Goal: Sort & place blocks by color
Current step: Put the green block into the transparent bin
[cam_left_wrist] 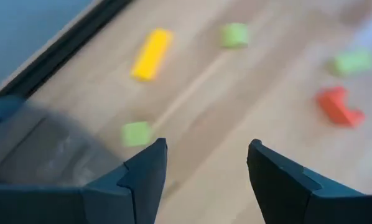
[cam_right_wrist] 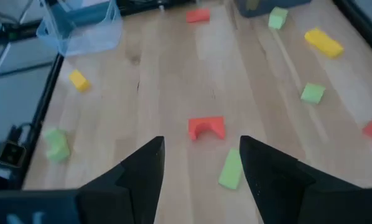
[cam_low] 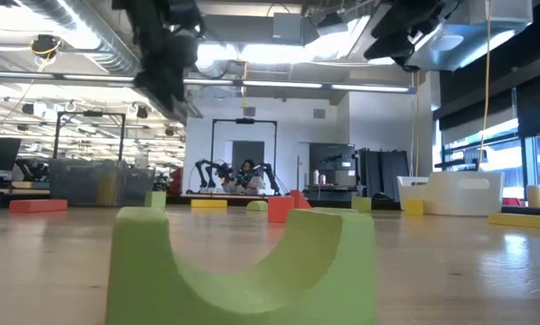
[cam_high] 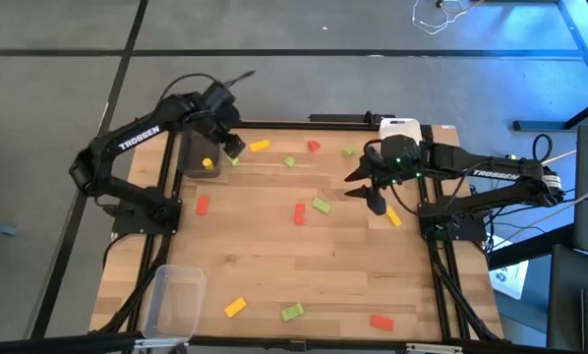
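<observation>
Green arch block (cam_low: 243,262) lay nearest. Left jaws (cam_left_wrist: 204,168) hung released, empty, beside the dark grey tray (cam_high: 198,152) holding a yellow block (cam_high: 208,164); right jaws (cam_right_wrist: 198,165) gaped above a red arch block (cam_right_wrist: 206,127).

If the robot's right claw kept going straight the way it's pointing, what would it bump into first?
Probably the red arch block. In the right wrist view it sits nearly centred ahead of the open right gripper, with a green bar just beside that line. Depth is hard to judge, so the green bar might be touched first.
</observation>
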Controlling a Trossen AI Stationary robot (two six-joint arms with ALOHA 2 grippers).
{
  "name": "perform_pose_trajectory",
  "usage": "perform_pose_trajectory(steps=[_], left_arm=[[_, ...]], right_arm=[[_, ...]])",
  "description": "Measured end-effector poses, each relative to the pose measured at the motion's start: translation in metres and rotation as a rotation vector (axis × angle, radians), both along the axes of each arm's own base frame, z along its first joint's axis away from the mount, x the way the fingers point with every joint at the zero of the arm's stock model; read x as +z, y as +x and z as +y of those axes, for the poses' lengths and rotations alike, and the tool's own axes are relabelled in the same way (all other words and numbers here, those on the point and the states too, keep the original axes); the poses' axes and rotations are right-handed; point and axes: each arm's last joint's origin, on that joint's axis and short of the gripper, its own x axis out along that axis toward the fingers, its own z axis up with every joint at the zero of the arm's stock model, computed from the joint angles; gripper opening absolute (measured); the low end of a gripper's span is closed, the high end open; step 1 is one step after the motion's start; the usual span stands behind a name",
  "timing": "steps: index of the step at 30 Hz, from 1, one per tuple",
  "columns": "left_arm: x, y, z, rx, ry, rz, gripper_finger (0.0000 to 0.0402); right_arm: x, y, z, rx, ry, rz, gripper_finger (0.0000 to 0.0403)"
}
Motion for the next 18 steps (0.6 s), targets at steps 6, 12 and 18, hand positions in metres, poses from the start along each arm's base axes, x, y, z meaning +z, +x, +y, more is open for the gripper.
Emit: perform_pose_trajectory(steps=[6,12,18], left_arm=[[0.0,0.028,-0.046,-0.257,-0.036,-0.024,0.021],[0.001,0.044,-0.087,-0.336,-0.096,-0.037,0.021],[0.0,0.049,-0.111,-0.328,-0.109,-0.028,0.021]], right_arm=[[-0.005,0.008,-0.001,-0.053,0.046,0.018,0.0208],[-0.004,0.028,-0.004,-0.133,0.126,0.134,0.0201],[-0.007,0.06,-0.01,-0.226,0.046,0.349,0.0201]])
